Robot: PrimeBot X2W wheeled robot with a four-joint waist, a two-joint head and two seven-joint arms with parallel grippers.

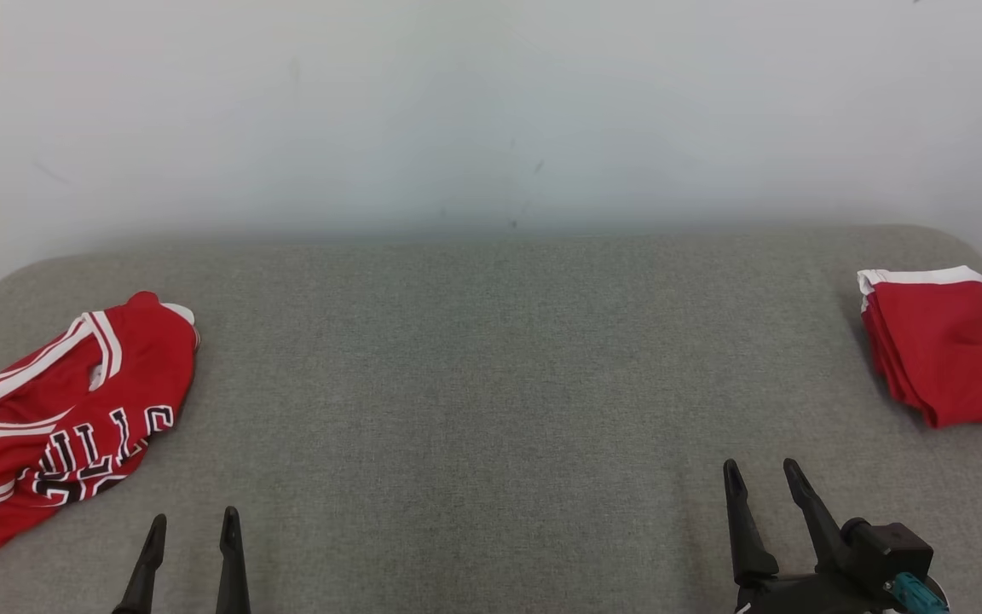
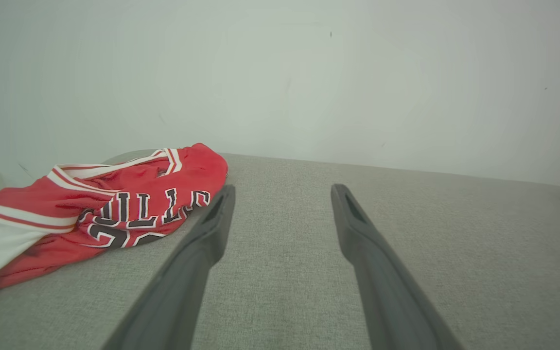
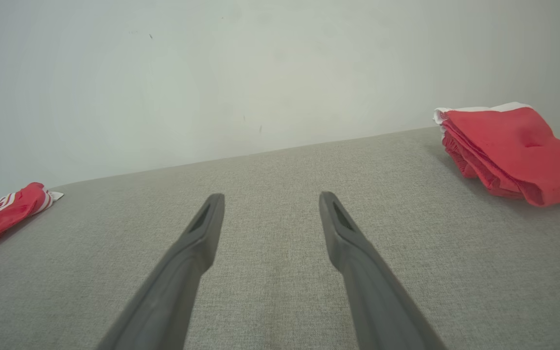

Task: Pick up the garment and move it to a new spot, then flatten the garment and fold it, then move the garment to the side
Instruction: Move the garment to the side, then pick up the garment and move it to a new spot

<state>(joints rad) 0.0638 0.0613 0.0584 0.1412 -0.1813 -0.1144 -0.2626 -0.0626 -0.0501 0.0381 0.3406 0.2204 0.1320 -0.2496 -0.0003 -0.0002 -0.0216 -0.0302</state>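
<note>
A crumpled red jersey, the garment [image 1: 65, 418], lies at the left end of the grey padded table [image 1: 491, 375]; it has white trim and black lettering. In the left wrist view the garment [image 2: 114, 209] sits just left of my left gripper [image 2: 282, 192]. My left gripper [image 1: 194, 522] is open and empty near the front edge, right of the jersey. My right gripper [image 1: 759, 471] is open and empty at the front right. In the right wrist view the right gripper [image 3: 270, 199] points over bare fabric, with the garment [image 3: 3, 209] at the far left.
A folded red garment with a white band [image 1: 938, 345] rests at the far right end of the table; the right wrist view has this folded garment [image 3: 513, 148] at upper right. A pale wall [image 1: 491, 111] stands behind the table. Bare grey surface lies between the two garments.
</note>
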